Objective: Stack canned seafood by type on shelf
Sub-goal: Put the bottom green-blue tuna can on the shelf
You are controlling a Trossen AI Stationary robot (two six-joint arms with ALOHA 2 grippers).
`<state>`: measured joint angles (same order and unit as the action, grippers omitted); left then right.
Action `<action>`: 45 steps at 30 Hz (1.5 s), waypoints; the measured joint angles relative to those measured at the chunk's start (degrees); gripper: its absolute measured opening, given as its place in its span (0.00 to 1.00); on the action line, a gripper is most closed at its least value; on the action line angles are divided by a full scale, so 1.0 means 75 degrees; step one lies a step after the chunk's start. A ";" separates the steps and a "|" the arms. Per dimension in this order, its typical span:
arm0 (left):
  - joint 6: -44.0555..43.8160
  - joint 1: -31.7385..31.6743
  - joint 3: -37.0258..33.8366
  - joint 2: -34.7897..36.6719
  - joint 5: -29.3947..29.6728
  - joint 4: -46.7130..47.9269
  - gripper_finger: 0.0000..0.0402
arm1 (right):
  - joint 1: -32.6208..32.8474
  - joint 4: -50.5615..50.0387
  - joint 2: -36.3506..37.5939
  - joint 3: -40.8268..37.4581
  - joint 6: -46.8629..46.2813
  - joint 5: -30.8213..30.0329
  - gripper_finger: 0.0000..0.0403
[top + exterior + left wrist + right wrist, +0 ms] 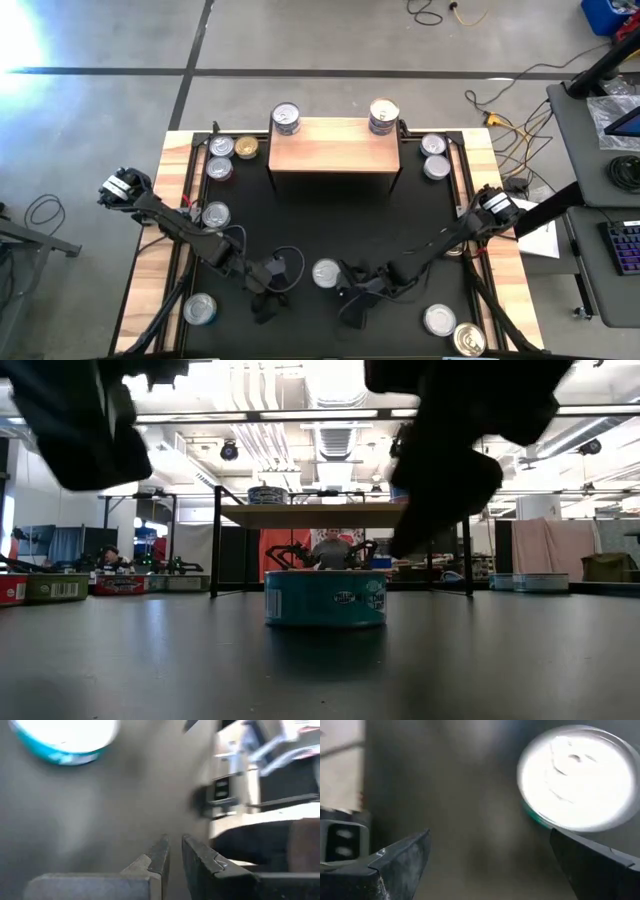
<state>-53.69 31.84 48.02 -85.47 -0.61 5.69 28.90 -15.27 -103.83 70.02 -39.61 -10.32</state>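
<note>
So the teal-labelled tin [326,272] sits alone on the black mat [330,215] at lower centre of the overhead frame, shiny lid up, and both arms are crowded round it. The right gripper [352,300] is just to the lower right of that tin, fingers spread wide with nothing between them. In its own wrist view the tin [580,777] shows as a bright round lid up in the upper right corner, off to one side of the gap rather than inside it, not touching either finger. The left gripper [262,292] is at lower centre-left, on the other side of the tin and a bit further off, fingers pressed nearly together and holding nothing; its wrist view catches the same tin [62,740] in the upper left corner, well away from the fingertips.

The low view has the tin [326,598] dead centre, upright on the mat, with dark arm parts hanging over it at upper left and upper right.

The wooden shelf [335,145] is at upper centre of the overhead shot, with one tin [286,118] at its back left corner and a short stack of tins [384,115] at its back right. More tins are scattered about: a cluster [228,155] left of the shelf, a pair [435,157] right of it, and a few along the lower edges
</note>
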 joint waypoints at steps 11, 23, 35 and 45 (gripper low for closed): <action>-0.0461 -0.0154 -0.1262 0.0000 0.1671 -0.1303 0.08 | 0.0045 -0.1372 -0.0320 -0.0215 0.1216 -0.1307 0.99; -0.0307 -0.0246 -0.1037 -0.1824 0.1416 -0.2522 0.08 | -0.0733 0.0445 -0.0626 -0.0140 0.2245 -0.0719 0.99; -0.0107 -0.0384 0.0539 -0.3248 0.0841 -0.2616 0.08 | -0.0450 0.0819 -0.0686 -0.0117 0.1793 -0.0491 0.99; 0.0484 -0.0381 0.0492 -0.2419 0.0326 -0.0465 0.08 | -0.0452 0.0992 -0.1157 -0.0078 0.1781 -0.0685 0.99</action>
<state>-50.05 28.98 51.70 -103.61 1.83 2.20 25.52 -7.83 -112.51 69.43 -26.25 -15.46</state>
